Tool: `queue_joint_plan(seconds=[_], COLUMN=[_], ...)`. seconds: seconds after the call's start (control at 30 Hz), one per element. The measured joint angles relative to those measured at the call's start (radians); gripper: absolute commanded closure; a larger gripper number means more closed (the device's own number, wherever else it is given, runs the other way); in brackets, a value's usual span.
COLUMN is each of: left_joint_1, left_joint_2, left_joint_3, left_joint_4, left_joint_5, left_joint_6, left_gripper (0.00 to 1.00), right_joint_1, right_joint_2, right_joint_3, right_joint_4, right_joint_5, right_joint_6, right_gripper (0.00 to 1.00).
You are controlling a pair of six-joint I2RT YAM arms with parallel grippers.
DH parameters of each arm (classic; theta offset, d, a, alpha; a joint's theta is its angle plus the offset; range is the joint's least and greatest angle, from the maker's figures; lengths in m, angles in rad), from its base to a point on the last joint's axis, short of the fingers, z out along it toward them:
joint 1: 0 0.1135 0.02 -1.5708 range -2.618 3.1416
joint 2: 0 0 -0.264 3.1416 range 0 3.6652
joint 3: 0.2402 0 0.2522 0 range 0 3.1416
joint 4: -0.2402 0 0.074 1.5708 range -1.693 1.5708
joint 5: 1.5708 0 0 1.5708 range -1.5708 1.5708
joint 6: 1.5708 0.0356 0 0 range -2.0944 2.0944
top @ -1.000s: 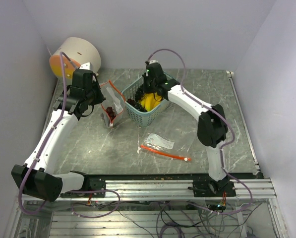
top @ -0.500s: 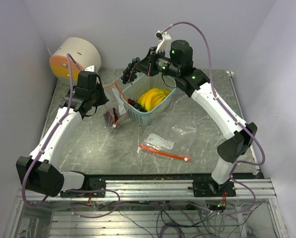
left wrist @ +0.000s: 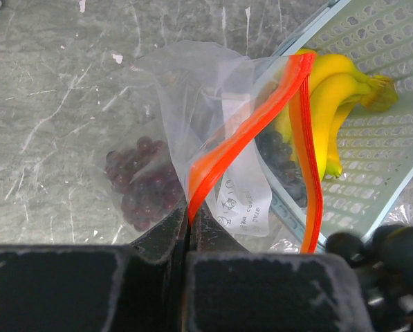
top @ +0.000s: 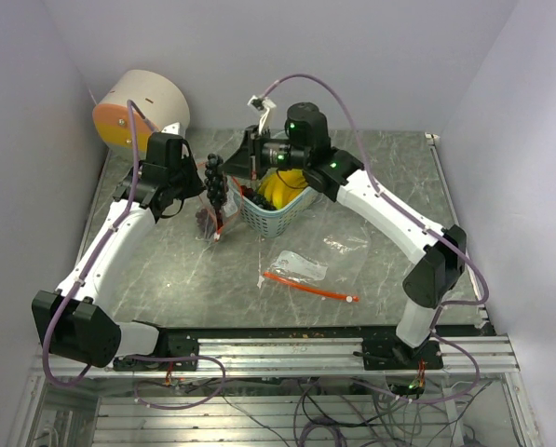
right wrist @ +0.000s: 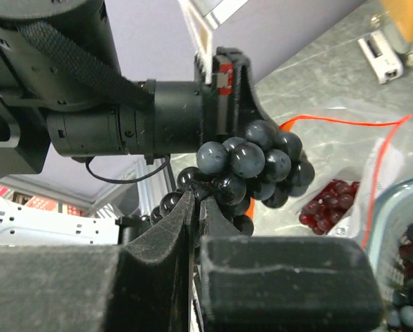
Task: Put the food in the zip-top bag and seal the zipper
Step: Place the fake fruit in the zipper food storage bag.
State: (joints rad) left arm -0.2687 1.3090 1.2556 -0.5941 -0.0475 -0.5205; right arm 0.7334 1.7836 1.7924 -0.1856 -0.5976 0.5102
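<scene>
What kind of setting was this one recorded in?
Most likely a lab robot test cell, not a kitchen: plain pale walls box in a grey marble-patterned tabletop, a bare aluminium rail carries the arm bases, and loose cables hang below it.

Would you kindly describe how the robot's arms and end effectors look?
Left arm and right arm: white links, black joints, each trailed by a lilac cable. Green lights glow on the right wrist. Left end effector and right end effector have blocky black fingers.

The grey marbled table (top: pixel 166 279) carries a teal mesh basket (top: pixel 268 222), a flat orange-zippered bag (top: pixel 298 266) and clear film (top: pixel 345 244).
</scene>
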Motion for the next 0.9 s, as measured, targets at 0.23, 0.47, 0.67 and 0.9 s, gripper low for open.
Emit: queue_joint_plan(seconds=[0.23,0.47,0.67,0.9], left_joint_1=[0.000,0.000,0.000,0.000], left_joint_2=[-0.003,-0.016,-0.016,-0.016], left_joint_3=[0.000,0.027,0.031,0.031], left_joint_4=[-0.003,-0.013,-0.013,-0.026], left_joint_5=[0.005,0.012,0.023,0.024], left_joint_6=[0.001,0.001,0.001,0.016], left_gripper=[0.93,0.93,0.93,0.93], right_joint_1=[0.048,0.045,0.059,0.044], right_joint_2=[0.044,0.119,0.149,0.056], right_joint_3=[-0.006,-0.006,0.000,-0.003], right_joint_4=[-0.043,-0.138,-0.194,-0.186], right_joint_5=[0.076,0.174,0.237,0.348], right_joint_6=[-0.042,-0.100,-0.138,-0.154], right_gripper=[1.00,0.62,0.19,0.01])
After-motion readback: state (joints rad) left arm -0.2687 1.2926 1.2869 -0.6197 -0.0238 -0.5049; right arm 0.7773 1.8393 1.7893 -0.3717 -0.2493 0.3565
